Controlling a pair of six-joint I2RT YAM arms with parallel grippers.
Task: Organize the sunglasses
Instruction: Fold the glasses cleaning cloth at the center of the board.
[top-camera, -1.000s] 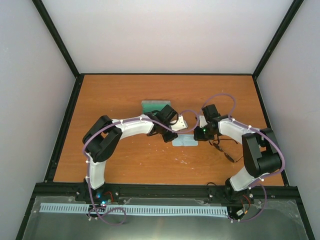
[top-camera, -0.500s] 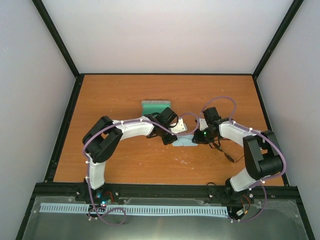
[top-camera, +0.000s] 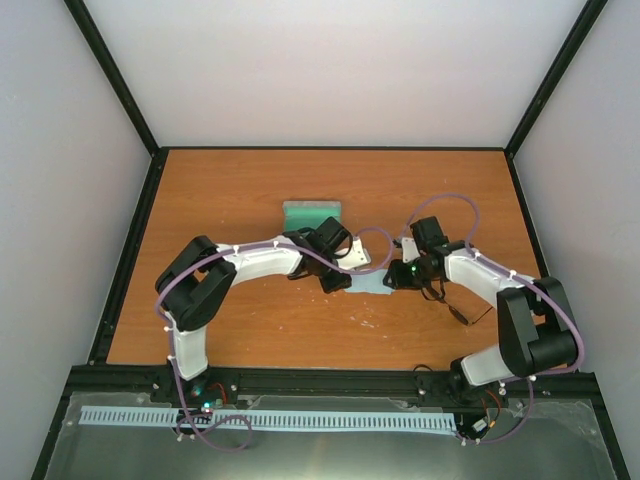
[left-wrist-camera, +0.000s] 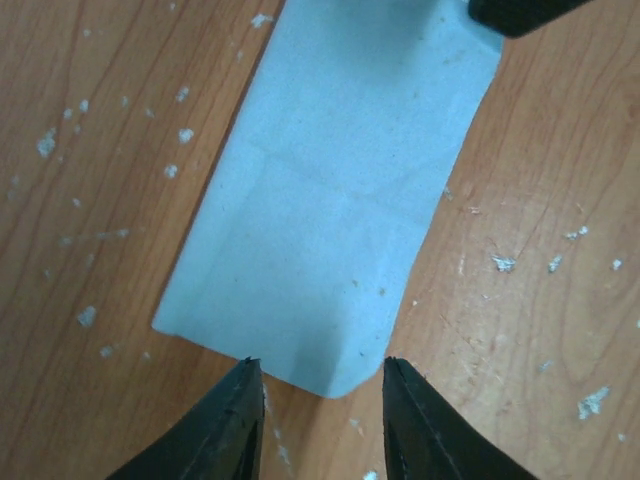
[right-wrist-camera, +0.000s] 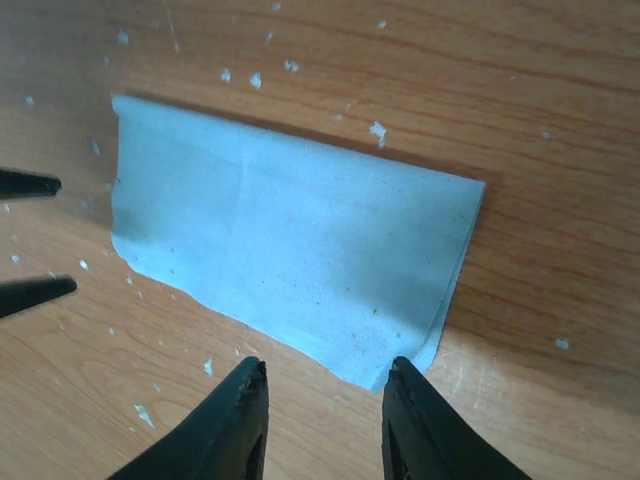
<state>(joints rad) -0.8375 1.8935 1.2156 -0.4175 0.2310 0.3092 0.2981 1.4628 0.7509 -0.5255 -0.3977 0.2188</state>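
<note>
— Where are your edges?
— On the table (top-camera: 250, 320), the folded cloth's (left-wrist-camera: 330, 200) short edges lie at your left gripper (left-wrist-camera: 320, 375) and right gripper (right-wrist-camera: 325, 375), both part-open, empty.
— The sunglasses (top-camera: 458, 312)?
— Just right of your right gripper, on wood.

Ahead of the left fingers (left-wrist-camera: 235, 430) the folded cloth (left-wrist-camera: 330, 200) lies flat. The right fingers (right-wrist-camera: 235, 425) stand at its far right corner, in the way there. Bare counter (left-wrist-camera: 540, 300) is open on both sides of the left fingers.
</note>
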